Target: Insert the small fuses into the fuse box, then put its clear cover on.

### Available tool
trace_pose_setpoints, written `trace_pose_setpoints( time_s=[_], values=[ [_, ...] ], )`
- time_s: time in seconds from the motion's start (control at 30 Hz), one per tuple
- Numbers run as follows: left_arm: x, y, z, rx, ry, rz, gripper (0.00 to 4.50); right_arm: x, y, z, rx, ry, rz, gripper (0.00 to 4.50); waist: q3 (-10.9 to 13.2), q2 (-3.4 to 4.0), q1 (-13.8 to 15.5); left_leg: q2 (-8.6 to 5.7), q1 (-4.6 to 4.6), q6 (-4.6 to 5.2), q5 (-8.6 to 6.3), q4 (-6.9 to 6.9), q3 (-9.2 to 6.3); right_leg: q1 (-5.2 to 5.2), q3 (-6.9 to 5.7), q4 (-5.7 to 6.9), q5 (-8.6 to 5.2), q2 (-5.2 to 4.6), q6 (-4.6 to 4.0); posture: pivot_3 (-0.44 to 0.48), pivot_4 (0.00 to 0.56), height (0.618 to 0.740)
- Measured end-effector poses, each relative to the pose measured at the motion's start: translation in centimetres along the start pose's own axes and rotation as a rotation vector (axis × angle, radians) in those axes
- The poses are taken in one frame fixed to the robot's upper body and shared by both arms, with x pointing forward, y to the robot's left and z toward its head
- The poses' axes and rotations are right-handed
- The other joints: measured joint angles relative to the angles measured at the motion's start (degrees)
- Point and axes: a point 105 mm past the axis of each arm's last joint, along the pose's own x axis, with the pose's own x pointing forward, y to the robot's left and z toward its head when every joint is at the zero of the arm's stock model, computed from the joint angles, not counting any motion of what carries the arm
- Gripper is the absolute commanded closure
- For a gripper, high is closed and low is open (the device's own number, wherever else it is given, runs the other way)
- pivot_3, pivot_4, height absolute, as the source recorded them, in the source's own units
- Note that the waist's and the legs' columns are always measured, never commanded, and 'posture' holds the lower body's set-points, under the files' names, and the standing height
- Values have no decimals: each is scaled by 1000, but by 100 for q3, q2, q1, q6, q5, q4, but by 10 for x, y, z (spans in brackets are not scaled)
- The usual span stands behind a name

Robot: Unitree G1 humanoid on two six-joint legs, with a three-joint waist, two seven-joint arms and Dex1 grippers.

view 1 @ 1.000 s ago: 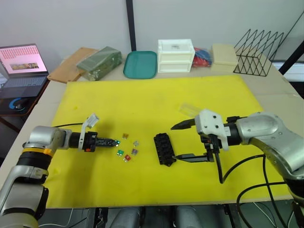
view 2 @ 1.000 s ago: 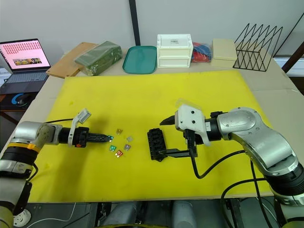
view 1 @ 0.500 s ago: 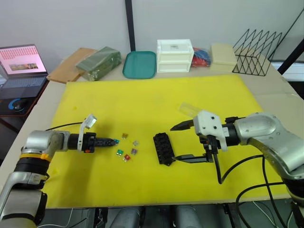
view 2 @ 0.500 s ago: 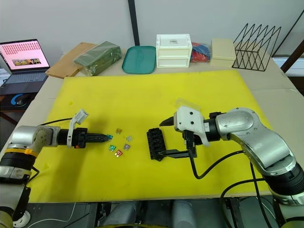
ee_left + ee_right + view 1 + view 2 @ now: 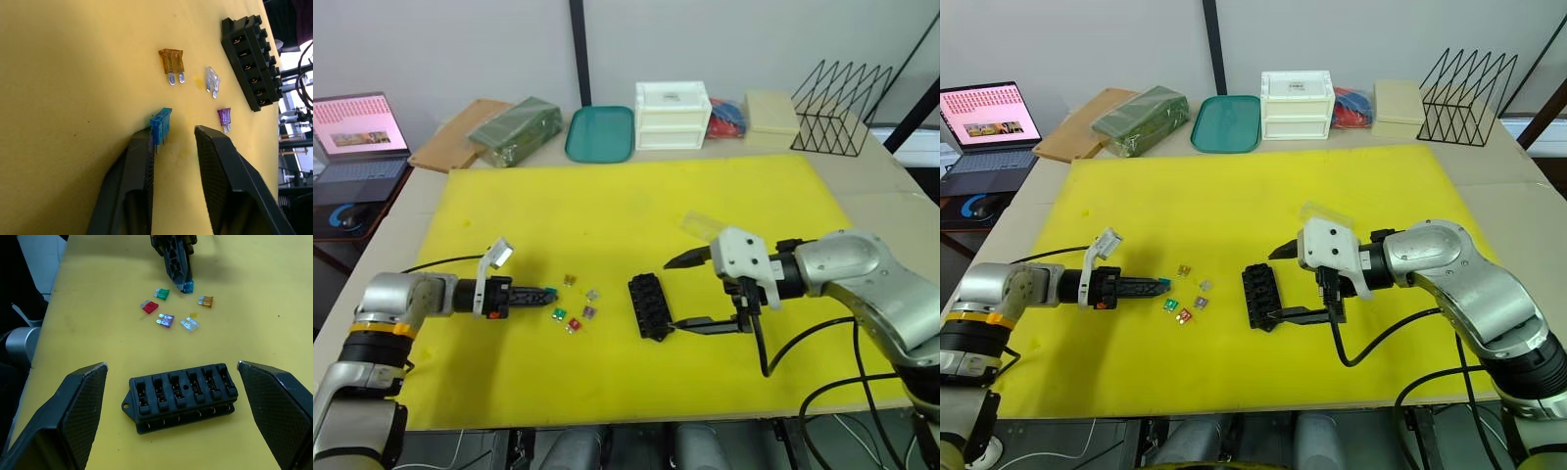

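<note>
fuse box (image 5: pixel 182 395) slots empty between wide right jaws; left jaws parted beside teal fuse (image 5: pixel 161 124).

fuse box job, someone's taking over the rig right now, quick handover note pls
Left gripper: open, fingers either side of the teal fuse, which touches one finger and isn't gripped.
Right gripper: wide open, straddling the fuse box without touching it.
Brown, grey, purple, green and red fuses lie loose on the yellow mat.
Clear cover lies on the mat behind the right gripper.
Done: nothing, all slots are empty.
Left: insert six fuses, fit cover.
</note>
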Motion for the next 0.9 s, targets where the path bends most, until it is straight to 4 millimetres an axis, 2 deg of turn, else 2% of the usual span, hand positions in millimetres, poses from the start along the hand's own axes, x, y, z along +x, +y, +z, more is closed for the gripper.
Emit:
trace_pose_setpoints(
  time_s=[0.53,0.67,0.9],
  values=[
    [-9,5,-1,-57,-50,-8,3192,0,0,0,-22,4,-1,0,0,0,-94,2,1,0,0,1,-1,0,0,4,0,2,0,0,150,740],
    [-9,6,-2,-59,-51,0,4018,0,0,0,-22,4,2,0,0,0,-97,2,1,0,0,1,-1,0,0,4,0,2,0,0,150,740],
    [-13,6,-4,-66,-52,-1,4018,1,1,0,-22,4,7,0,0,0,-112,3,0,0,0,0,0,-2,0,4,0,2,0,0,150,740]
  ],
)
